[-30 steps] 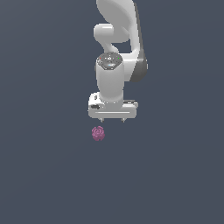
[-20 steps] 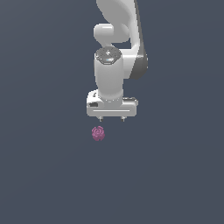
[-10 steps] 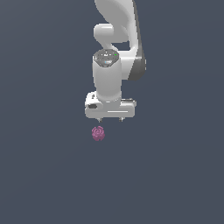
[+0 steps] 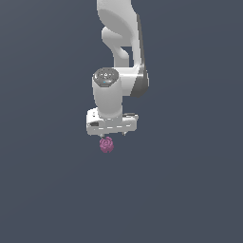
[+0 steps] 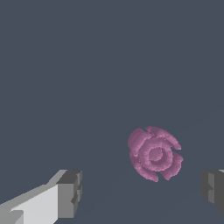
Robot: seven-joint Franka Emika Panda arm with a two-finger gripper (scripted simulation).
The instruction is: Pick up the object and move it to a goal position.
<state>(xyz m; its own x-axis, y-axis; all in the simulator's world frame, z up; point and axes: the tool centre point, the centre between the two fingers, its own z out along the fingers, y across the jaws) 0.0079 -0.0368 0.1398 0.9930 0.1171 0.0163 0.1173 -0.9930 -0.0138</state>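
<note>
The object (image 4: 107, 144) is a small pink-magenta lumpy ball with a swirled surface, lying on the dark floor. My white gripper (image 4: 112, 134) hangs just above and slightly behind it in the exterior view, fingers pointing down. In the wrist view the object (image 5: 154, 154) lies between the two grey fingertips (image 5: 70, 193), nearer the right one, and touches neither. The gripper (image 5: 142, 190) is open with nothing held.
A plain dark grey floor (image 4: 47, 190) spreads around the ball in every direction. The white arm (image 4: 121, 42) rises above the gripper toward the upper part of the exterior view.
The gripper has shifted toward the exterior view's left and come down a little, so it now sits almost over the ball. The ball has not moved.
</note>
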